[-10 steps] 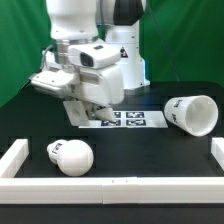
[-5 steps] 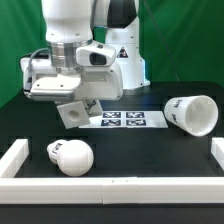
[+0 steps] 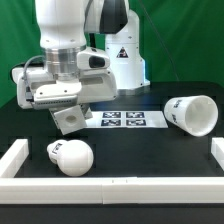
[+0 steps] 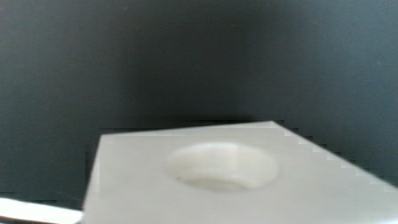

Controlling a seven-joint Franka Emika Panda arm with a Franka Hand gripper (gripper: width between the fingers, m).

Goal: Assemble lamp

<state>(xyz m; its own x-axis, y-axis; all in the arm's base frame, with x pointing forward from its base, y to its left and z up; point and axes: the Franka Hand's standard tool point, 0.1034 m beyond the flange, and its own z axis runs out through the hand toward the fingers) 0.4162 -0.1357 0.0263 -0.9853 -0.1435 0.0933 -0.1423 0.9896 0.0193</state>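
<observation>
The blocky white lamp base [image 3: 71, 119] hangs tilted just under my gripper [image 3: 74, 106], lifted off the black table. The gripper is shut on it, and the fingers are mostly hidden by the hand and the base. In the wrist view the base [image 4: 160, 175] fills the near part of the picture, with its round socket [image 4: 224, 166] facing the camera; one fingertip shows there at the bottom left. The round bulb [image 3: 70, 157] lies on the table at the exterior view's front left, below the base. The tapered shade [image 3: 192, 113] lies on its side at the exterior view's right.
The marker board [image 3: 128, 120] lies flat mid-table, just to the exterior view's right of the held base. A low white wall runs along the left [image 3: 14, 158], front [image 3: 120, 186] and right [image 3: 217, 154]. The arm's white pedestal [image 3: 122, 60] stands behind.
The arm has swung toward the exterior view's left, carrying the base off the marker board's edge and slightly toward the front. Bulb and shade have not moved.
</observation>
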